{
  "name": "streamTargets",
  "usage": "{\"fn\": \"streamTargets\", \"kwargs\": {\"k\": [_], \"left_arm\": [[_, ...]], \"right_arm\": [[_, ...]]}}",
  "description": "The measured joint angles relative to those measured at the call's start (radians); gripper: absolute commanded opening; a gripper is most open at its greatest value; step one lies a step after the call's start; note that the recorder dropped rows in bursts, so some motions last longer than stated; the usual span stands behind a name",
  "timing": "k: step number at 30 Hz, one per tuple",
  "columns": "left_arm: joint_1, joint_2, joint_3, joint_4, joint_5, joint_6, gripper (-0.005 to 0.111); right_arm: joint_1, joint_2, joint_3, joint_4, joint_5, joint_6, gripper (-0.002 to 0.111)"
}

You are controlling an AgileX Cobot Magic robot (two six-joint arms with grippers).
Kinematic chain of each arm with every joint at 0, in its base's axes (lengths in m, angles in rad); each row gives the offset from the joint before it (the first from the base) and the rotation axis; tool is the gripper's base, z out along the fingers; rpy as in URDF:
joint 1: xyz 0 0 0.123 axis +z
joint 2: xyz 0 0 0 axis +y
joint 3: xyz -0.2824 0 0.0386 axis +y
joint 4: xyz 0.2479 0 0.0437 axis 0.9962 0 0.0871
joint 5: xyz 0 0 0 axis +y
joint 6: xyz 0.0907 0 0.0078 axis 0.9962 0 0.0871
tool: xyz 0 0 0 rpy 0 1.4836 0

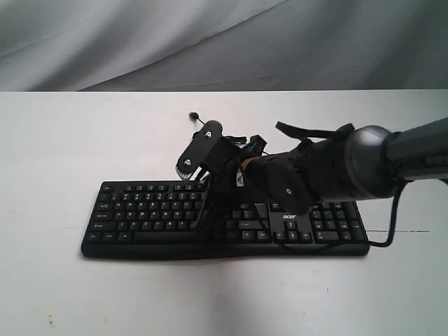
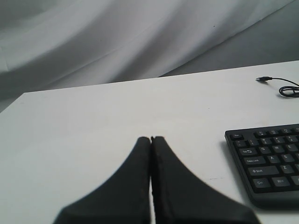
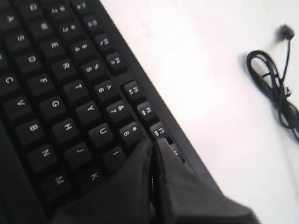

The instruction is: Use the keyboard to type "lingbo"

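Jaws: right gripper (image 3: pixel 154 145) pressed together, gripping nothing, tips over keys just past the 8 key (image 3: pixel 127 132) and I key (image 3: pixel 114 155) | left gripper (image 2: pixel 151 140) likewise closed, empty, over white table (image 1: pixel 63 140) off the Esc end | keyboard (image 1: pixel 147 213) long axis left-right in exterior view | right arm nearer

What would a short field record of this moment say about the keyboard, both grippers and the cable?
keyboard: black, flat on the white table
right gripper: jaws shut, tips over keys just past 8 and I; contact unclear
left gripper: jaws shut, above bare table, apart from keyboard
cable: coiled on table, plug end loose
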Motion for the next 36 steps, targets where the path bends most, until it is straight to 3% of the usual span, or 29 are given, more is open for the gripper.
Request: {"fn": "streamTargets", "kwargs": {"k": [9,25,36], "left_arm": [[0.000,0.000,0.000,0.000,0.000,0.000,0.000],[0.000,0.000,0.000,0.000,0.000,0.000,0.000],[0.000,0.000,0.000,0.000,0.000,0.000,0.000]], "right_arm": [[0.000,-0.273,0.168,0.016,0.005,0.000,0.000],[0.000,-1.061,0.477,0.097,0.187,0.002,0.000],[0.000,-1.190,0.617,0.097,0.202,0.002,0.000]]}}
